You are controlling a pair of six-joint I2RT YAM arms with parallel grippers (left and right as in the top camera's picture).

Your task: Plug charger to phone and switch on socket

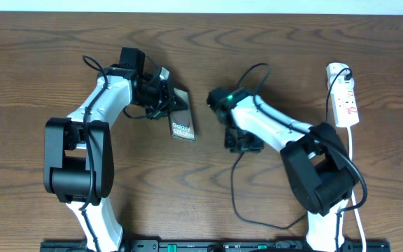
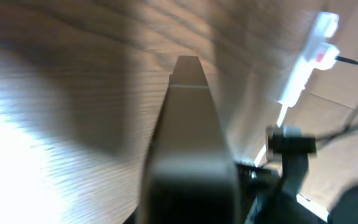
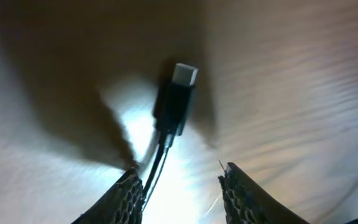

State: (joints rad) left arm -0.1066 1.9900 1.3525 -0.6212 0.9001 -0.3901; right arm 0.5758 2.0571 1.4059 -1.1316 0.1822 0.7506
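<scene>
Charger (image 3: 176,102): black connector with a pale tip, just ahead of the right gripper (image 3: 179,177), whose jaws stand apart; the cable runs in beside one finger (image 3: 128,190), possibly touching it, though the blur leaves this unclear. Phone (image 1: 182,119): mid-table, lettering up, one end clamped in the closed left gripper (image 1: 161,94). Socket (image 1: 345,94): at the far right of the table (image 1: 47,56), well apart from both.

"Galaxy", perhaps "S26 Ultra", on phone (image 1: 182,124)
</scene>
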